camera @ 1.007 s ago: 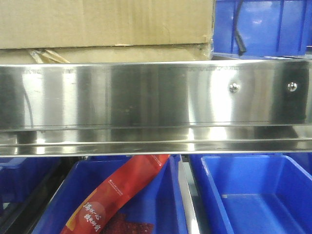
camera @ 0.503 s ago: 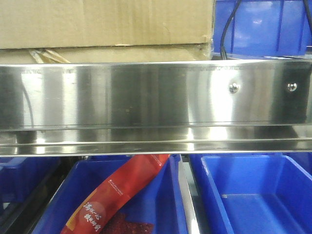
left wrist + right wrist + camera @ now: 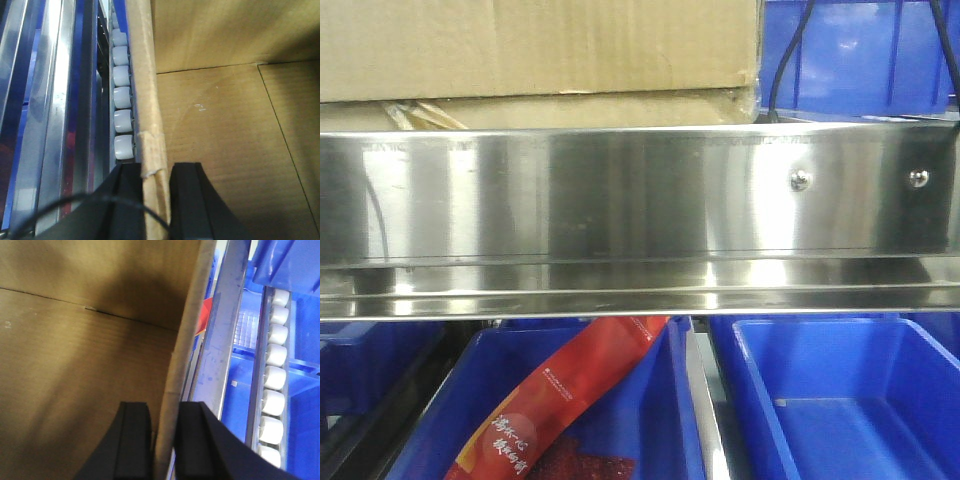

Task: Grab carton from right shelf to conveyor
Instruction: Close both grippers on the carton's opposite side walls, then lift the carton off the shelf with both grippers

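Rollers [image 3: 122, 100] beside carton [image 3: 225, 130], perhaps in contact.

Site: I am at a warehouse-type storage and picking bay. Evidence: stainless-steel shelf rail [image 3: 620, 200] in front of me, blue plastic bins [image 3: 840, 400] above and below it, white roller tracks [image 3: 122, 100] alongside, cardboard carton [image 3: 535, 50] stocked on the rack.
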Available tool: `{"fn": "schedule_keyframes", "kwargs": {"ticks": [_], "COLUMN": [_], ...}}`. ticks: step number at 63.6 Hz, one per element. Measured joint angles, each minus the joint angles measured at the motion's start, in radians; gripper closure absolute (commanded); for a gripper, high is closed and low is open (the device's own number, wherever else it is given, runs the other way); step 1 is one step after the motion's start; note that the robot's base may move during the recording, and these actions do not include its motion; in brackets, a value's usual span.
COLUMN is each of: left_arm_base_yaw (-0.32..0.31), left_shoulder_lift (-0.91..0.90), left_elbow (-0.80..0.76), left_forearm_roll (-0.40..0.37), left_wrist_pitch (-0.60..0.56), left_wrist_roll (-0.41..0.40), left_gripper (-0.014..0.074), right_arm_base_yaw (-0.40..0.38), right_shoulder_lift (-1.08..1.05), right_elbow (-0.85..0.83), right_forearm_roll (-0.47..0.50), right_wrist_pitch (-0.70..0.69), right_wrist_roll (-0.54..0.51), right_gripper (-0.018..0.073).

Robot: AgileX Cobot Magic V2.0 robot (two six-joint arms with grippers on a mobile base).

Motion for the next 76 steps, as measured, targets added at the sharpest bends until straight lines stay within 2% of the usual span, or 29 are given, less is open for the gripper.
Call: {"fn": "schedule_keyframes", "kwargs": {"ticks": [12,26,39,48,56,65,76], "left_arm_base_yaw": [0.000,-0.027,-0.136,-0.229,-0.286,-0.329,-0.341], "left_shoulder_lift": [-0.041,-0.196,-0.317,-0.369,-0.410,-0.447,-0.457], "left_elbow": [0.000,0.002,0.052,0.151,0.244,0.304,0.310], "left_forearm_roll": [-0.002,-0.018,0.033,0.089,0.096,0.090,0.068], "left_wrist_pitch": [0.014,0.016,0.016,0.026,0.026,0.026,0.026], "left_wrist_roll": [-0.025,-0.053,-0.095,-0.149,-0.176,-0.198,-0.202], "left_gripper": [0.0616,0.0616,0.0616,0.0616,0.0616,0.0616,0.0616], "right_arm_base_yaw": [0.000,0.007,0.009,0.009,0.009,0.009,0.009], "right_shoulder_lift": [-0.047,-0.199,-0.369,-0.476,-0.570,-0.664,-0.730], "right_elbow": [0.002,0.009,0.149,0.307,0.424,0.526,0.571], "right_forearm_roll": [0.008,0.012,0.002,-0.005,-0.009,-0.009,-0.009], "right_wrist_pitch": [0.020,0.020,0.018,0.023,0.029,0.033,0.033], "right_wrist_roll": [0.000,0.003,0.004,0.007,0.008,0.012,0.022], "right_gripper": [0.0629,0.0629,0.0629,0.0629,0.0629,0.0629,0.0629]}}
